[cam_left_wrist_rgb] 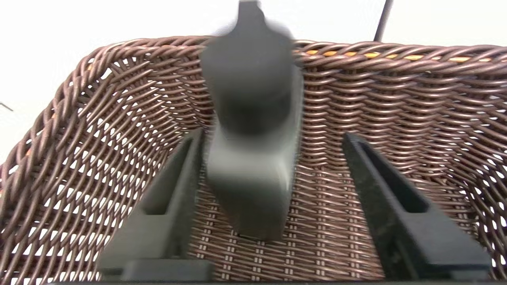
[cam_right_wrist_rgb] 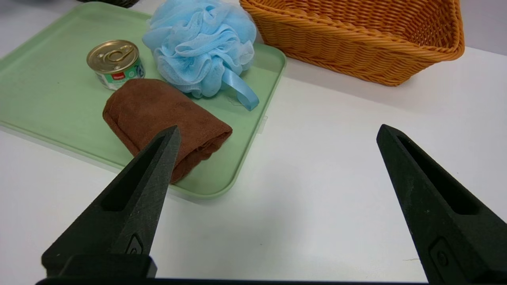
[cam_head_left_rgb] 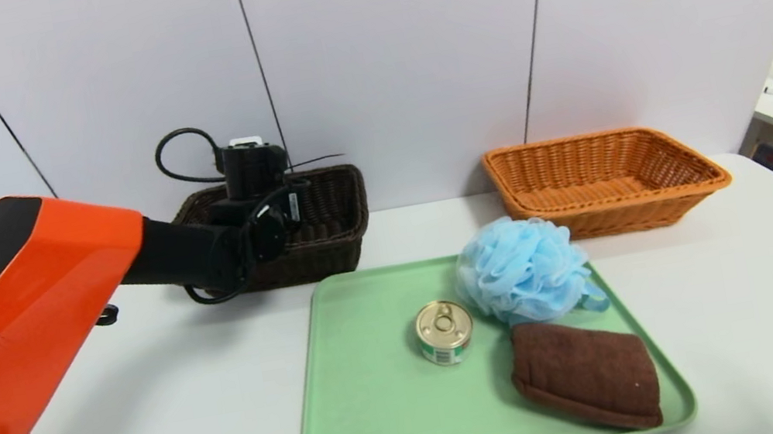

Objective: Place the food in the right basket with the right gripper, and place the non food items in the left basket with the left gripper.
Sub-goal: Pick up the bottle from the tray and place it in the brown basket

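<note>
Head view: gold-lidded, green-labelled tin can (cam_head_left_rgb: 444, 331).

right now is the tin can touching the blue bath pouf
Apart. The head view shows a strip of green tray between the tin can and the blue bath pouf; the right wrist view agrees.

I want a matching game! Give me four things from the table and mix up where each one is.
Things:
1. tin can
2. black bottle
3. brown towel
4. blue bath pouf

Places:
A. inside the dark brown basket
B. on the green tray, corner nearest the orange basket
C. on the tray, near its middle
D. on the tray, corner nearest the robot's right end effector

Pairs: 1-C, 2-A, 3-D, 4-B
</note>
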